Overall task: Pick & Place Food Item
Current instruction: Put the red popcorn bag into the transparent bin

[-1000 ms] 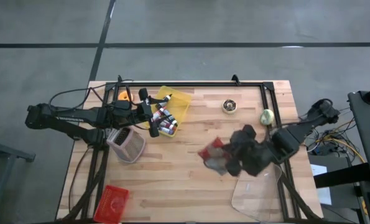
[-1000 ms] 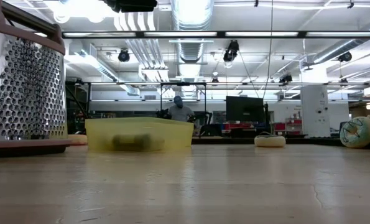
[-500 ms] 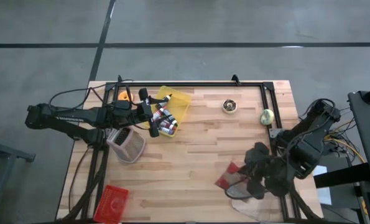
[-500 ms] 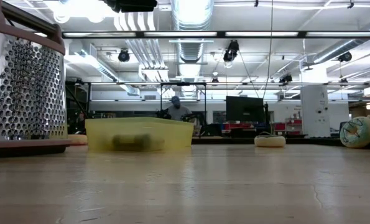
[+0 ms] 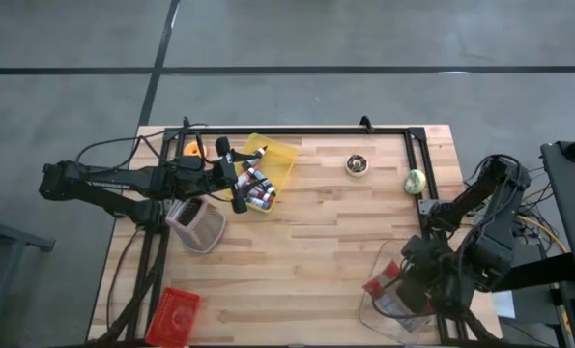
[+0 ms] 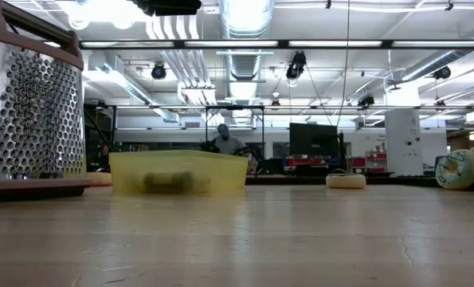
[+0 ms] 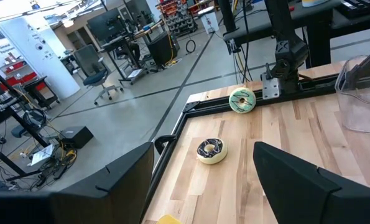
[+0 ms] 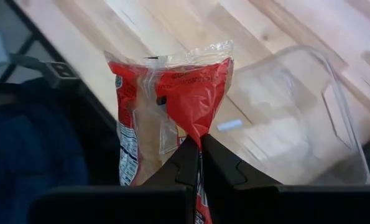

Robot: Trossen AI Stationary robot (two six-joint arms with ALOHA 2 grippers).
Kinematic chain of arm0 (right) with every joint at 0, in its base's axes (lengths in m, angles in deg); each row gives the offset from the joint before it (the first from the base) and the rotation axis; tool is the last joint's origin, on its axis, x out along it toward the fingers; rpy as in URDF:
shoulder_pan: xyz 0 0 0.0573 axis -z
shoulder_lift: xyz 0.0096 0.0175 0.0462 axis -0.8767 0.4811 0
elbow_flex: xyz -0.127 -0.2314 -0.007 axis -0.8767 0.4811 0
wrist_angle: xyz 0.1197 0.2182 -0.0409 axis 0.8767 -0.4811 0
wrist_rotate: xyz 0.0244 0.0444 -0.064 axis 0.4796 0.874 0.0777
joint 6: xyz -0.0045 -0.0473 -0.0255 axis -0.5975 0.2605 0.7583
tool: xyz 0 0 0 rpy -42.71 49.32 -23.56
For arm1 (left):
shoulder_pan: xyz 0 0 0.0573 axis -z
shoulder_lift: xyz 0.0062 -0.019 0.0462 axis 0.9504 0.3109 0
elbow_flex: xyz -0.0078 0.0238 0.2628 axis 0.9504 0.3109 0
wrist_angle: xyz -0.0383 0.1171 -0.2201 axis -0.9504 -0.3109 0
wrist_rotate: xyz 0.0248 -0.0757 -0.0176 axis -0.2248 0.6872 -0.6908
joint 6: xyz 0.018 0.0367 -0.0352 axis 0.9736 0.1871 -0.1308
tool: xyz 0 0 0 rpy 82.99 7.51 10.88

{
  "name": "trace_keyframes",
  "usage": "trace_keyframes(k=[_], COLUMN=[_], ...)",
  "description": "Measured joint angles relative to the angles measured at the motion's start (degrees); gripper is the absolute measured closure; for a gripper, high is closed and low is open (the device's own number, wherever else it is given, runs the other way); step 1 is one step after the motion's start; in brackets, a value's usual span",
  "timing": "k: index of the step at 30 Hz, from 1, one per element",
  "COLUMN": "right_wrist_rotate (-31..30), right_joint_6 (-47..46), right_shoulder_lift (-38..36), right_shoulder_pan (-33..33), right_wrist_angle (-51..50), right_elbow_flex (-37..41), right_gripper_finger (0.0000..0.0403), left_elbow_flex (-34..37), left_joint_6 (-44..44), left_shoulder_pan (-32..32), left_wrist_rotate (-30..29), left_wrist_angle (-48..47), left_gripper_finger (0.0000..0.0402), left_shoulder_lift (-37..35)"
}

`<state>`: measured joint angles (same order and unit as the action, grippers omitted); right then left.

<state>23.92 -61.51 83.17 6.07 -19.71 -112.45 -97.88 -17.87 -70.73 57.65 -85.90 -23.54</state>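
Item 1. Right gripper (image 5: 401, 290): at roughly 4 o'clock on the table in the high view, over the clear plastic tray (image 5: 379, 314) at the table's near right corner. Fingers (image 8: 191, 163) pinched tight together on the red and clear plastic food packet (image 8: 169, 115); the packet hangs from the fingertips above the clear tray (image 8: 309, 118).

Item 2. Red food packet (image 5: 382, 286), the task's thing: held by the right gripper, above the tray's inner edge, off the wood.

Item 3. Left gripper (image 5: 237, 184): at about 10 o'clock, jaws spread wide, holding nothing, high above the yellow plastic bin (image 5: 273, 158).

Item 4. Perforated metal box grater (image 5: 198, 224): standing at about 9 o'clock, near the left arm.

Item 5. Chocolate-iced doughnut (image 5: 357, 165): at about 1 o'clock, on bare wood; seen also from the left wrist (image 7: 210, 150).

Item 6. Green-iced doughnut (image 5: 415, 180): at about 2 o'clock, beside the black frame rail (image 7: 242, 100).

Item 7. Flat red square item (image 5: 175, 315): at about 7 o'clock, near the table's edge.

Item 8. Small orange object (image 5: 190, 149): at about 11 o'clock, far corner.
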Motion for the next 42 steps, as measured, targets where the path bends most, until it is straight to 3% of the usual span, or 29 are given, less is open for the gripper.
trace_keyframes(k=[7, 14, 20, 25, 29, 36, 42], right_wrist_rotate=[4.83, 5.53, 1.80, 5.16, 8.02, 9.77, 13.46], right_joint_6=[-4.41, -3.72, -27.64, -33.07, -34.15, -34.13, -33.76], right_shoulder_lift=[0.00, 0.07, 0.04, 1.27, 3.33, 8.06, 10.54], right_shoulder_pan=[-0.07, -0.09, 0.07, 0.07, -0.53, -0.85, -1.29], right_wrist_angle=[0.03, 1.99, 4.84, 9.08, 6.59, -7.85, -7.87], right_elbow_flex=[5.16, 9.16, 11.20, 12.51, 9.15, -0.37, -1.10], right_gripper_finger=[0.0394, 0.0394, 0.0394, 0.0394, 0.0394, 0.0394, 0.0394], left_elbow_flex=[0.00, 0.00, 0.01, 0.00, 0.02, 0.02, 0.02], left_joint_6=[0.00, 0.00, 0.00, 0.00, 0.00, 0.00, 0.00], left_shoulder_pan=[0.00, 0.01, 0.01, 0.00, 0.01, 0.02, 0.00], left_wrist_rotate=[0.00, 0.00, 0.01, 0.00, 0.01, 0.00, 0.00], left_wrist_angle=[-0.02, -0.02, -0.01, -0.02, -0.07, -0.46, -0.46], left_gripper_finger=[0.0122, 0.0122, 0.0122, 0.0122, 0.0122, 0.0122, 0.0122], left_shoulder_lift=[0.00, 0.00, 0.00, 0.00, 0.00, 0.00, 0.00])
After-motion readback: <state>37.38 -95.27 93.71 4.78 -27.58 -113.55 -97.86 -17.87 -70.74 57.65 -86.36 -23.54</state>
